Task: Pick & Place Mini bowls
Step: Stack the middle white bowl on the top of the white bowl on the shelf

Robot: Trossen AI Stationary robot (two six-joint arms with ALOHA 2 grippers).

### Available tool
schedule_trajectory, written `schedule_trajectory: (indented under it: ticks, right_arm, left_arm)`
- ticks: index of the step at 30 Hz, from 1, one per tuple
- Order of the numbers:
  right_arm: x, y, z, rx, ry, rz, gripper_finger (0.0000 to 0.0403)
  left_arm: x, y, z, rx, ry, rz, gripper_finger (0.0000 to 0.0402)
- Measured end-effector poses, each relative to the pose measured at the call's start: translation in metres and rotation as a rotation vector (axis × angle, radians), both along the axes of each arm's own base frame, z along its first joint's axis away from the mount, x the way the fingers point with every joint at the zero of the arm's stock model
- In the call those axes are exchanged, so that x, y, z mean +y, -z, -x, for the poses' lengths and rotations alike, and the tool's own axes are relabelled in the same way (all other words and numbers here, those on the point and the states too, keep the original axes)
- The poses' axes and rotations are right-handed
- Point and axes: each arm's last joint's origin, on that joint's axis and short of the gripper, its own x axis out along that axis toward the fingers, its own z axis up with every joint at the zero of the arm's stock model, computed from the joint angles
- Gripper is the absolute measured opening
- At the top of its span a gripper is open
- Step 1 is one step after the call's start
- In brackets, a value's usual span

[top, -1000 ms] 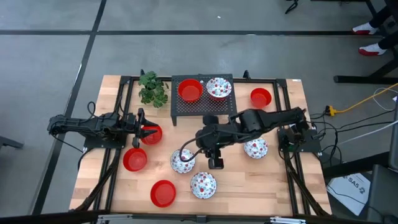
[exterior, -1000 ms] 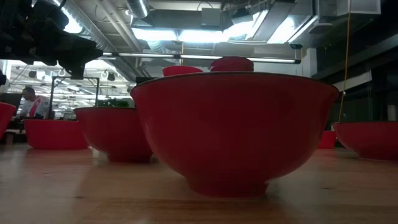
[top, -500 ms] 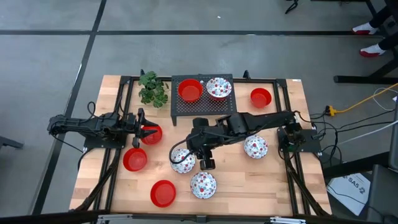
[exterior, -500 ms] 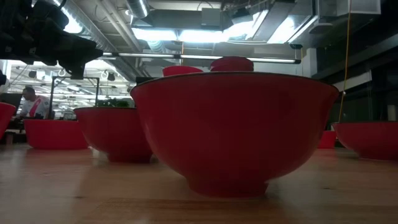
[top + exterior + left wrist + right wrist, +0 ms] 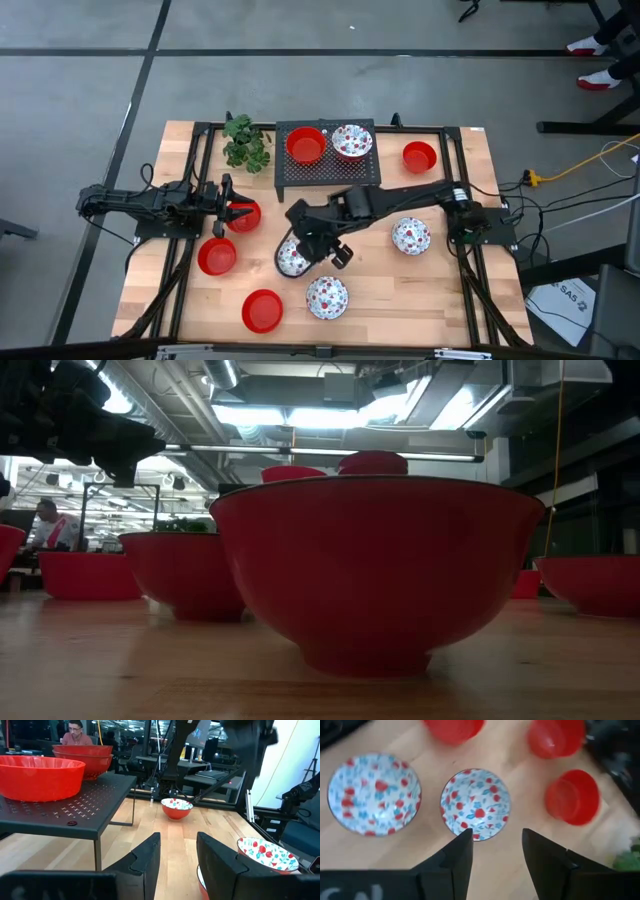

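Observation:
Mini bowls stand on the wooden table: a red one [image 5: 306,145] and a speckled one [image 5: 352,140] rest on the black rack [image 5: 325,176]. More red bowls [image 5: 216,256] and speckled bowls [image 5: 327,297] sit on the boards. My right gripper [image 5: 308,245] hangs open, slanting down over a speckled bowl [image 5: 475,804], clear of it. That bowl shows just beyond the open fingers [image 5: 460,855] in the right wrist view. At the table's left my left gripper [image 5: 177,855] waits open and level, beside a red bowl [image 5: 243,215].
A green plant [image 5: 245,142] stands at the far left corner beside the rack. A red bowl [image 5: 420,156] and a speckled bowl [image 5: 411,236] sit on the right half. A red bowl [image 5: 375,565] fills the low view. Bare boards lie near the front right.
My right gripper has moved toward the table's left edge and down, rolling about its own axis. It has come from the middle of the table to above the speckled bowl near the centre, and its fingers have stayed open. No bowl has moved.

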Motion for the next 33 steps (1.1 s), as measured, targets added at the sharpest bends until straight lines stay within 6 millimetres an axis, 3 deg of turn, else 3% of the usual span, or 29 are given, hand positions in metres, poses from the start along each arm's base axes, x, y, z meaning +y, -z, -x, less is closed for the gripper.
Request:
schedule_trajectory:
  ticks: [6, 18, 33]
  right_arm:
    - [0.003, 0.034, -0.016, 0.089, -0.124, 0.083, 0.017]
    - [0.009, 0.092, -0.04, 0.231, -0.171, 0.086, 0.017]
    - [0.012, 0.123, -0.042, 0.317, -0.12, 0.017, 0.017]
  left_arm:
    - [0.0, 0.0, 0.0, 0.0, 0.0, 0.0, 0.0123]
    - [0.0, 0.0, 0.0, 0.0, -0.001, 0.0, 0.0123]
    - [0.0, 0.0, 0.0, 0.0, -0.001, 0.0, 0.0123]
